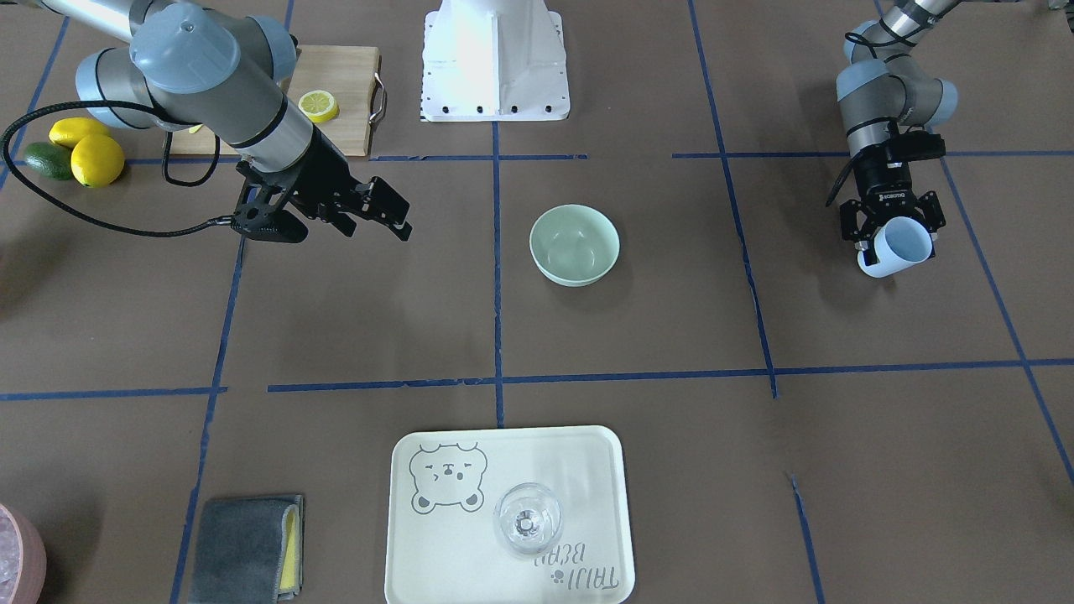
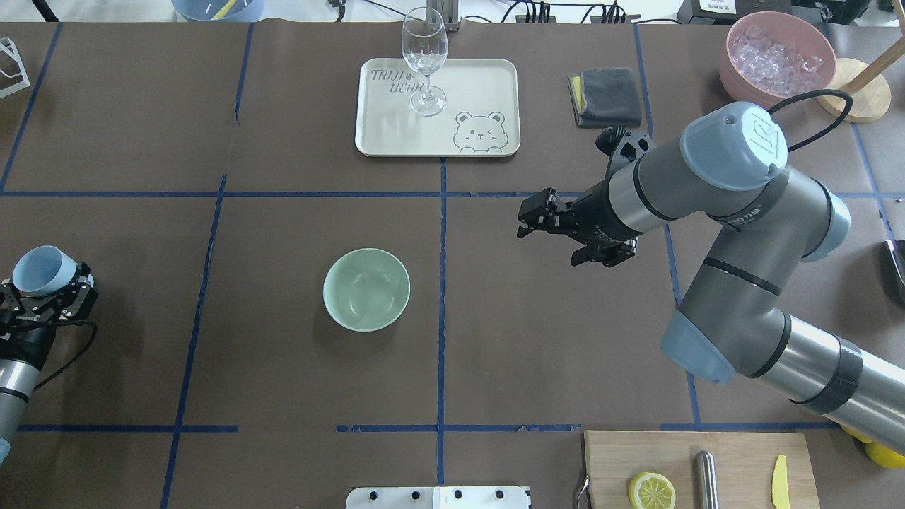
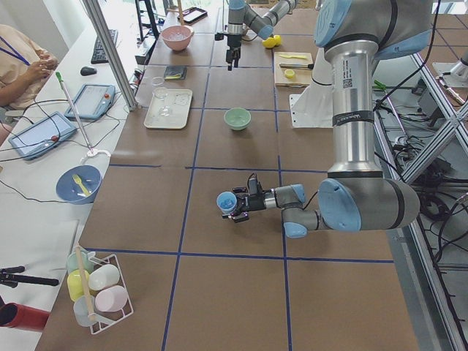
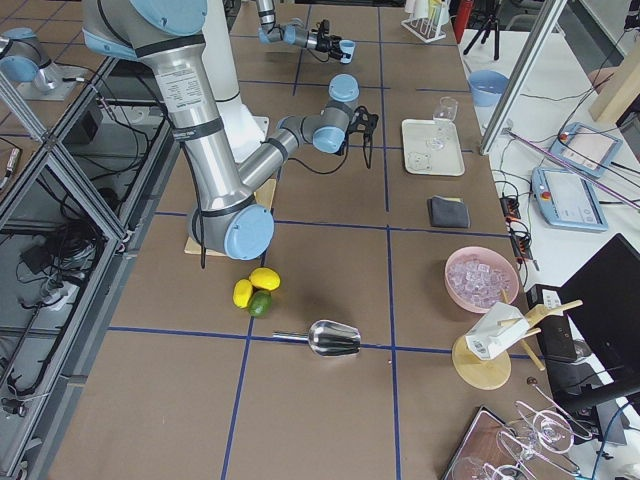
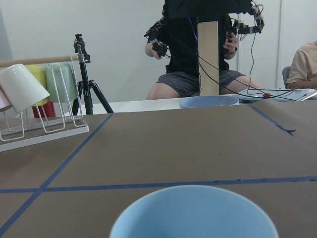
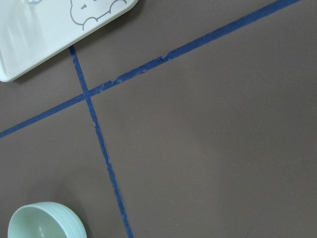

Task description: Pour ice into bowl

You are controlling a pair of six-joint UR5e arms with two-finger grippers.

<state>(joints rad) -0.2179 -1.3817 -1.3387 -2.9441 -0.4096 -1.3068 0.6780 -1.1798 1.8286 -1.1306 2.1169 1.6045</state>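
The pale mint-green bowl (image 2: 366, 290) (image 1: 575, 243) stands with nothing in it near the table's middle; its rim also shows at the bottom of the right wrist view (image 6: 44, 220). Clear ice (image 2: 776, 53) (image 4: 482, 275) lies heaped in a pink container (image 2: 735, 71) at the far right corner. My left gripper (image 2: 46, 281) (image 1: 894, 239) is at the table's left edge, open around a light blue cup (image 2: 41, 270) (image 1: 904, 243) (image 5: 193, 215) tilted on its side; its inside looks plain blue. My right gripper (image 2: 548, 244) (image 1: 376, 231) hovers open right of the bowl, holding nothing.
A cream tray (image 2: 382, 134) with a clear stemmed glass (image 2: 424, 60) sits at the far side, a grey cloth (image 2: 606, 95) beside it. A cutting board (image 2: 735, 452) with a lemon slice (image 2: 651, 490) is near the robot's base. Lemons (image 4: 250, 288) and a metal scoop (image 4: 330, 338) lie farther right.
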